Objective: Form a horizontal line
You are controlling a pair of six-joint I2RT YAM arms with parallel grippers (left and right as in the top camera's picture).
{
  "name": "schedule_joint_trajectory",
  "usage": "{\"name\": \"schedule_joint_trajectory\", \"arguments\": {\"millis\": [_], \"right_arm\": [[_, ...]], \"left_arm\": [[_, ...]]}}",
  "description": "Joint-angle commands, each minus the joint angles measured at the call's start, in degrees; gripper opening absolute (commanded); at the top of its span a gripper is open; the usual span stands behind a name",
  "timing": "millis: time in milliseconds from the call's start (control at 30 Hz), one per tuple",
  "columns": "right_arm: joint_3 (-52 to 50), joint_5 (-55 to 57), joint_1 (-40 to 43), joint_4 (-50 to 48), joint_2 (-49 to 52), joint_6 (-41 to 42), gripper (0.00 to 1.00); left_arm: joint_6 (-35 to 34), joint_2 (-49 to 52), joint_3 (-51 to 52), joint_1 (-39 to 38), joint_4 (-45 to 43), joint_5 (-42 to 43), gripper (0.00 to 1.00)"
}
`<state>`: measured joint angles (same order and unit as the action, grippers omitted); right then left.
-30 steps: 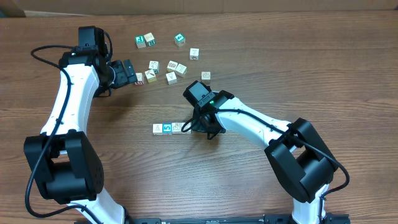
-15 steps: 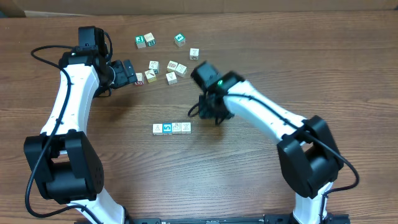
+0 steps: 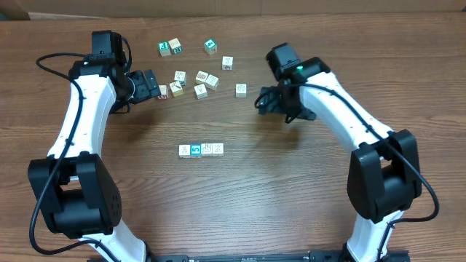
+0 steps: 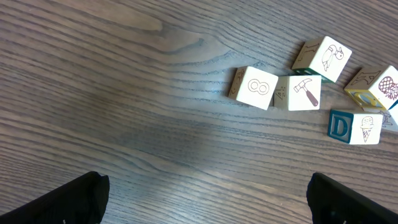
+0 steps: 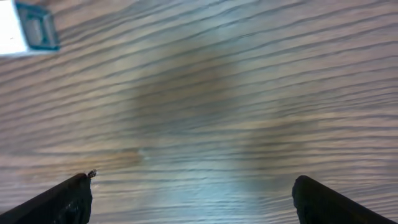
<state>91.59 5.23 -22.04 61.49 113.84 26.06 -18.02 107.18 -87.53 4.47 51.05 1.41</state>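
- Across the right wrist view, blur smears the brown wood-grain table [image 5: 205, 93]. A white cube with a teal-framed face [image 5: 25, 28] is cut off by the top left corner, and its print cannot be read.
- At the bottom corners of both wrist views only the dark tips of the fingers [image 5: 62, 202] show; the rest of each claw is out of frame.
- From overhead, the prints on the three whitish cubes of the row are too faint and small to make out.
- At the right edge of the left wrist view, a wooden cube with a pineapple print [image 4: 379, 87] is cut off.
- Right claw [image 3: 262, 102]: it is spread wide, with nothing between the fingers, holding and touching nothing.
- Left claw [image 3: 156, 87]: it is also spread wide and empty. Just ahead of it lie a white cube printed with an 8 [image 4: 255, 88] and a white cube with a hammer picture [image 4: 305, 92], which touch each other but not the claw.
- Row of four small wooden cubes [image 3: 202, 149]: the cubes sit side by side, the blue-faced cube with a white 5 [image 3: 195, 150] second from one end. The row is well apart from both claws, on the robot's side of them and roughly between the two.
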Motion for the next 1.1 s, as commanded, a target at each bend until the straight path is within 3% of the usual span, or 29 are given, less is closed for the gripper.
{"name": "schedule_joint_trajectory", "arguments": {"millis": [0,400,600,700,733,767,800,900,933,1067], "right_arm": [[0.2,0.7,0.9,-0.1,-1.2,-0.7,1.0],[0.2,0.2,1.1,-2.0,-1.2,-0.7,1.0],[0.2,-10.9,1.1,-3.0,-1.0,-0.6,1.0],[0.2,-13.9,1.0,-1.1,-0.8,-0.6,0.88],[-0.1,-14.2,1.0,-0.7,-0.8,-0.6,0.77],[-0.4,-14.4,0.9,-0.5,-0.8,-0.6,0.63],[-0.8,-14.4,0.7,-0.4,-0.8,-0.6,0.51],[-2.0,-14.4,-0.2,-0.8,-0.7,-0.6,0.1],[-2.3,-14.4,-0.5,-1.0,-0.7,-0.3,0.04],[-3.2,-14.6,-2.4,-2.1,0.0,1.6,0.04]], "left_arm": [[0.0,0.4,-0.5,-0.7,-0.1,-0.4,1.0],[0.0,0.4,-0.5,-0.7,-3.6,-0.4,1.0],[-3.1,0.4,-0.5,-0.8,-2.9,5.4,1.0],[-0.7,0.4,-0.5,-0.7,0.7,4.6,1.0],[-0.3,0.4,-0.5,-0.7,3.0,3.3,0.93],[0.1,0.4,-0.5,-0.6,4.7,1.9,0.16],[0.0,0.4,-0.4,-0.6,7.2,0.0,0.04],[0.1,0.4,1.6,-0.7,12.5,-2.2,0.04],[0.1,0.4,2.8,-0.7,13.5,-2.0,0.04],[0.3,0.4,10.1,-1.4,13.1,-1.4,0.04]]}}
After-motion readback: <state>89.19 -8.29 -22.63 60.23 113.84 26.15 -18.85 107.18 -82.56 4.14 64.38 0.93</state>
